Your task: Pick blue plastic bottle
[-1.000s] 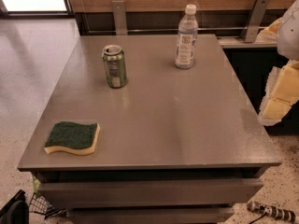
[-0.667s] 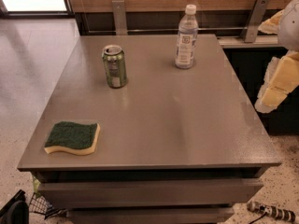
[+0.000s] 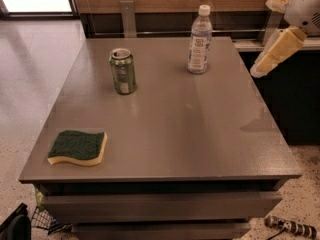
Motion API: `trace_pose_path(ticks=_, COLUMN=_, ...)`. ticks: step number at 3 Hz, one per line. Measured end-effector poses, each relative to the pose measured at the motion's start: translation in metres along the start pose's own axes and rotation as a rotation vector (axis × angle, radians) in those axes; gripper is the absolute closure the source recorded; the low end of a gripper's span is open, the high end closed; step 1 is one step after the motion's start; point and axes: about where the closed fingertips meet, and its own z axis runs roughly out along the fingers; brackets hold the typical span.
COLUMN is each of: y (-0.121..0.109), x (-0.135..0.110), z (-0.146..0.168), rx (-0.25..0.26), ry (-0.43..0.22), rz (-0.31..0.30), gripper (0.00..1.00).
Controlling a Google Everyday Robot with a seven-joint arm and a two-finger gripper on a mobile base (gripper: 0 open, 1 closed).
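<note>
The blue plastic bottle (image 3: 200,40) stands upright at the far right of the grey table (image 3: 190,134). It is slim and clear with a white cap and a white label. My gripper (image 3: 264,38) hangs in the air beyond the table's right edge, to the right of the bottle and apart from it. Its two cream fingers (image 3: 278,51) are spread apart and hold nothing. A green can (image 3: 123,71) stands to the left of the bottle.
A green-topped yellow sponge (image 3: 78,147) lies at the table's front left corner. A wood-panelled wall with a metal rail (image 3: 165,31) runs behind the table. A dark counter (image 3: 295,99) stands to the right.
My gripper has moved back toward the wall and shifted a little to the left. The bottle, can and sponge have not moved.
</note>
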Motion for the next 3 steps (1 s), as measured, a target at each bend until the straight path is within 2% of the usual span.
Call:
trace_pose_path(ticks=1, y=-0.035, x=-0.009, z=0.051, rx=-0.041, ry=-0.198, rz=0.115, gripper=0.0)
trace_pose_path(ticks=2, y=-0.048, x=-0.009, z=0.089, rx=-0.069, ry=-0.294, rz=0.22, gripper=0.0)
trace_pose_path(ticks=3, y=-0.071, x=-0.014, z=0.124, rx=-0.054, ry=-0.443, rz=0.287, gripper=0.0)
